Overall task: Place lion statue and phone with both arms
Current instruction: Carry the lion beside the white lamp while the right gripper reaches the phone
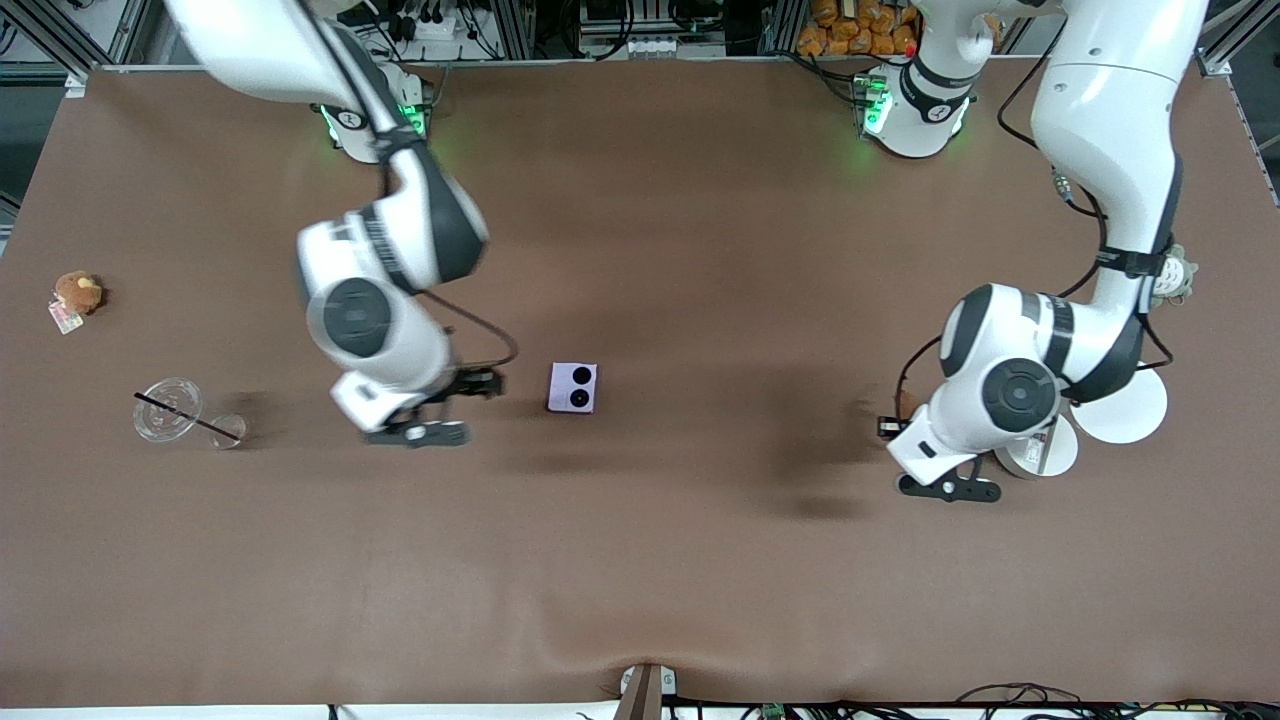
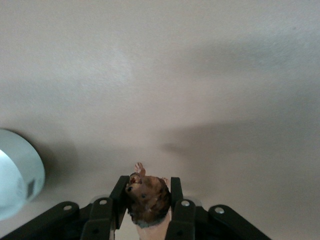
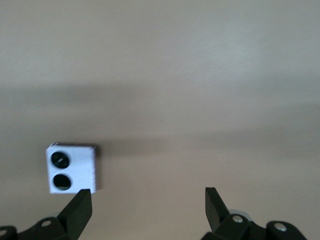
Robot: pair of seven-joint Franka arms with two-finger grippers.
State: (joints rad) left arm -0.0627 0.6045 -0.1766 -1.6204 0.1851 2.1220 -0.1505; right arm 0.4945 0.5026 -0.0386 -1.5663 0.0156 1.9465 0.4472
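Note:
The lion statue (image 2: 148, 196), a small reddish-brown figurine, is clamped between the fingers of my left gripper (image 2: 147, 192), which is shut on it. That gripper (image 1: 890, 425) hangs low over the table toward the left arm's end, beside a white roll. The phone (image 1: 573, 387), pale lavender with two black lenses, lies flat near the table's middle. My right gripper (image 1: 487, 383) is open just beside the phone, on the side toward the right arm's end. In the right wrist view the phone (image 3: 71, 169) lies next to one fingertip, outside the open right gripper (image 3: 148, 197).
A brown plush with a tag (image 1: 78, 293) and a clear cup lid with a black straw (image 1: 168, 408) lie toward the right arm's end. A white roll (image 1: 1040, 450), a white disc (image 1: 1130, 405) and a grey-green plush (image 1: 1178, 275) sit beside the left arm.

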